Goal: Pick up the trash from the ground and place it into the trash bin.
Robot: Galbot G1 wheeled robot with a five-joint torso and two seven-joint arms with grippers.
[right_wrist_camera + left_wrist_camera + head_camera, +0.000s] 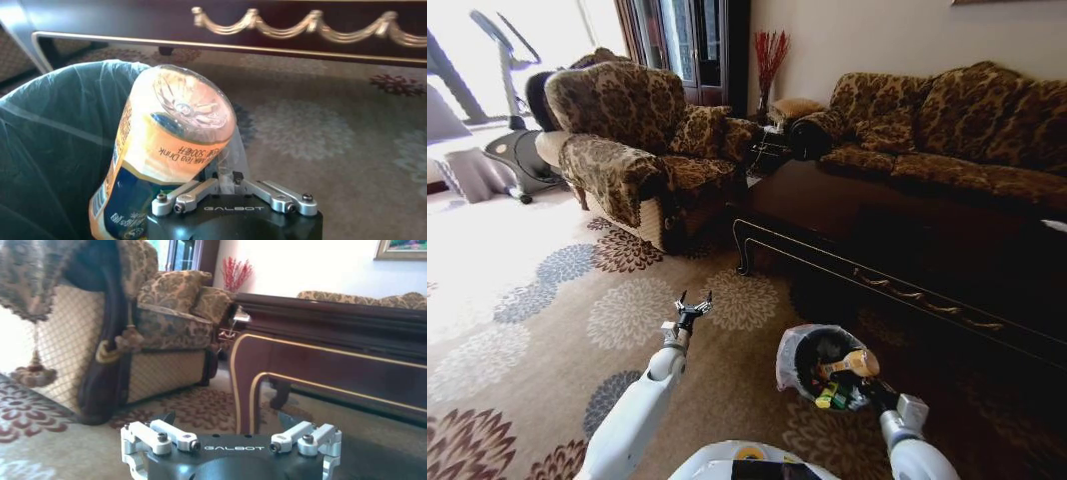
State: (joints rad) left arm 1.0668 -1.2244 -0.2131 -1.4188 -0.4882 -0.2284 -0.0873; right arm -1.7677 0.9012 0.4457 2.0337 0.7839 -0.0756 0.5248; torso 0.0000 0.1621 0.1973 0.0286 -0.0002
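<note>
Orange-labelled plastic bottle (170,150) is in the lined trash bin (792,352), beside the shut right gripper. Left gripper (693,306) is spread wide above the carpet (577,330), nothing held.

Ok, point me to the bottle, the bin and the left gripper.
bottle (177,135): right wrist view, on its orange label.
bin (789,350): head view, on the liner at its near-left rim.
left gripper (693,303): head view, between its open fingertips above the carpet.
</note>
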